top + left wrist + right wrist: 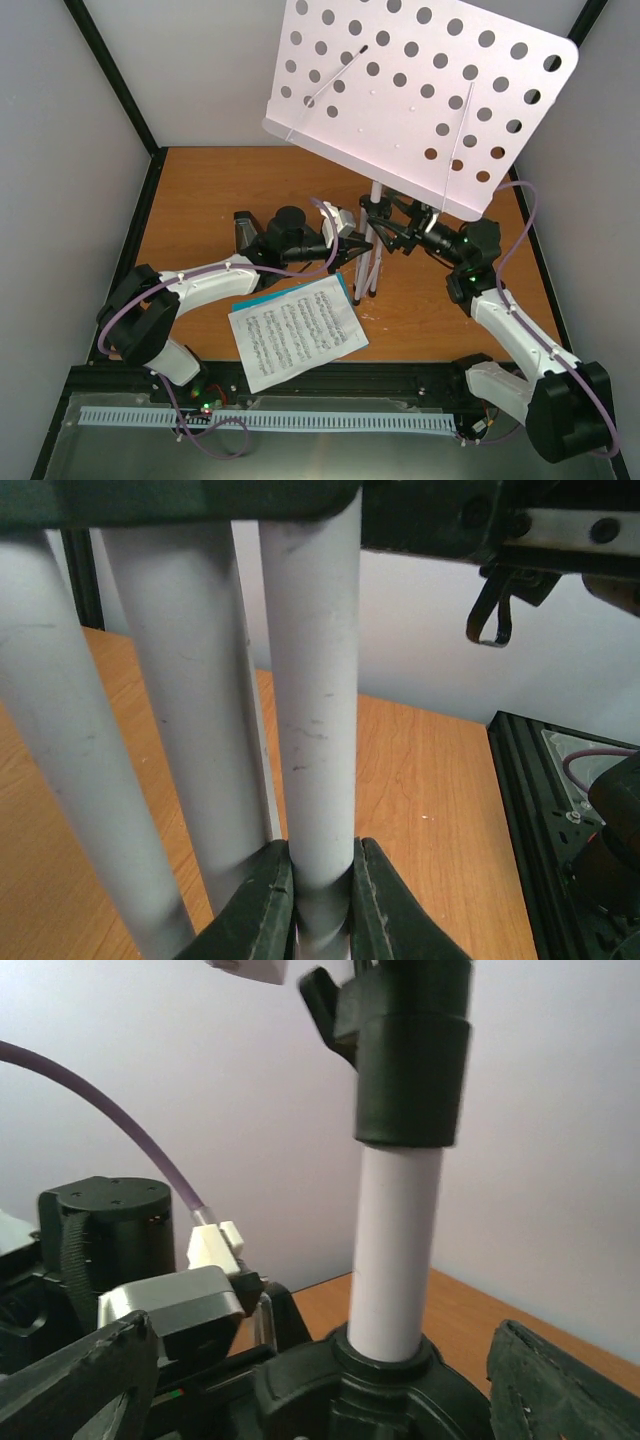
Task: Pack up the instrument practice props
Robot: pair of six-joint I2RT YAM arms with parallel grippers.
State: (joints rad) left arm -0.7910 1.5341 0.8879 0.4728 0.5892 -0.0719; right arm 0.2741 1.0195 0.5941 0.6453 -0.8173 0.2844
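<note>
Gripping one white leg [315, 680] of the music stand [420, 90], the left gripper [320, 905] has both dark fingers [262, 910] pressed against the tube. Its wrist camera shows this clamp plainly, with two more folded legs alongside. From above, the arm and the gripper's fingers show beside the leg bundle.

The right gripper [320, 1355] sits with its jaws wide apart, one on each side of the black hub at the foot of the white post [395, 1250]. A black collar [410, 1070] is higher up the post. That camera shows the left finger clear of the hub.

Only the overhead view shows the stand upright at mid-table [200, 190], its perforated desk tilted. It also shows the sheet music [295, 330] lying on the teal folder [252, 303] near the front edge, and the black metronome [243, 232] behind the left arm.
</note>
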